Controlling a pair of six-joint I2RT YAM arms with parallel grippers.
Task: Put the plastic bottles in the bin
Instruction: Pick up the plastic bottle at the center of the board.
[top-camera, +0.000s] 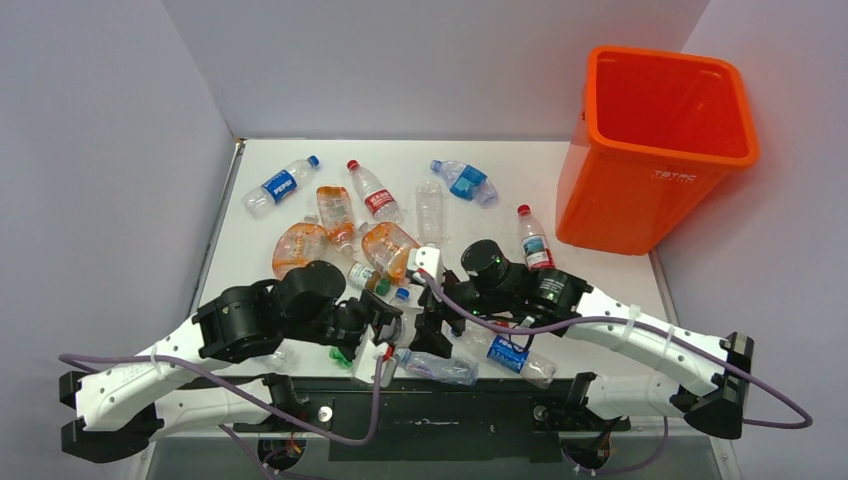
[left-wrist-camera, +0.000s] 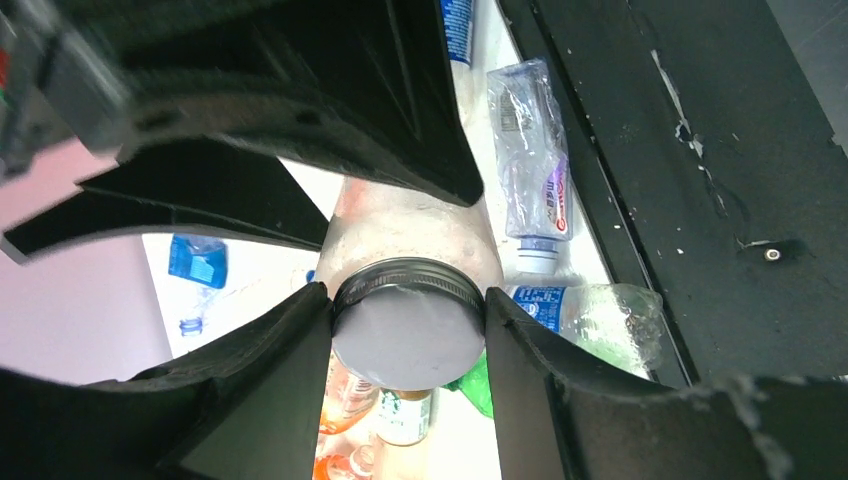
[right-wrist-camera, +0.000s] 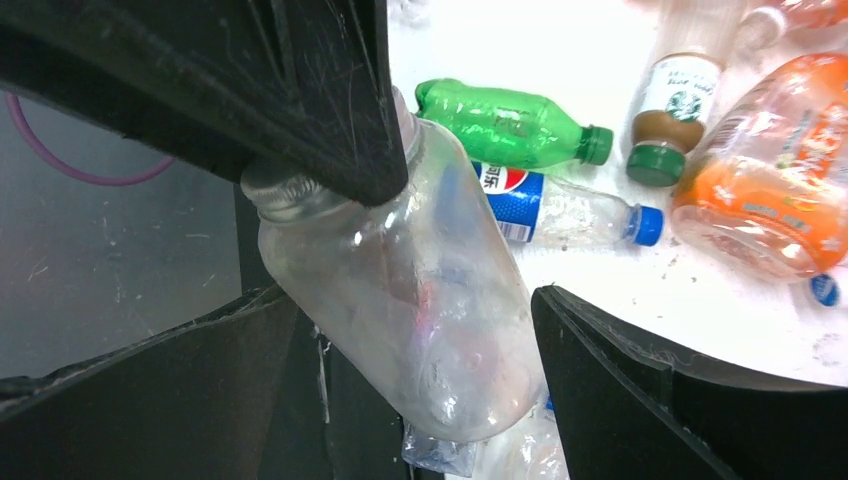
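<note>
While most bottles (top-camera: 378, 192) litter the table (top-camera: 530, 155), we see one clear bottle (right-wrist-camera: 440, 260) held at its near edge.
The left gripper (left-wrist-camera: 408, 315) pinches its metal lid (left-wrist-camera: 405, 345); the right gripper (right-wrist-camera: 415, 300) gapes wide around its body. The bin (top-camera: 690, 185) stands at the table's far right corner.

My end effector (right-wrist-camera: 415, 300) straddles a clear bottle (right-wrist-camera: 440, 350), fingers (right-wrist-camera: 620, 400) wide; whether they press it I can't tell. The left end effector (right-wrist-camera: 300, 100) covers its metal lid (right-wrist-camera: 275, 192). A green bottle (right-wrist-camera: 500, 120), a Pepsi bottle (right-wrist-camera: 560, 210) and an orange bottle (right-wrist-camera: 770, 190) lie on the worktop (right-wrist-camera: 560, 40).
</note>
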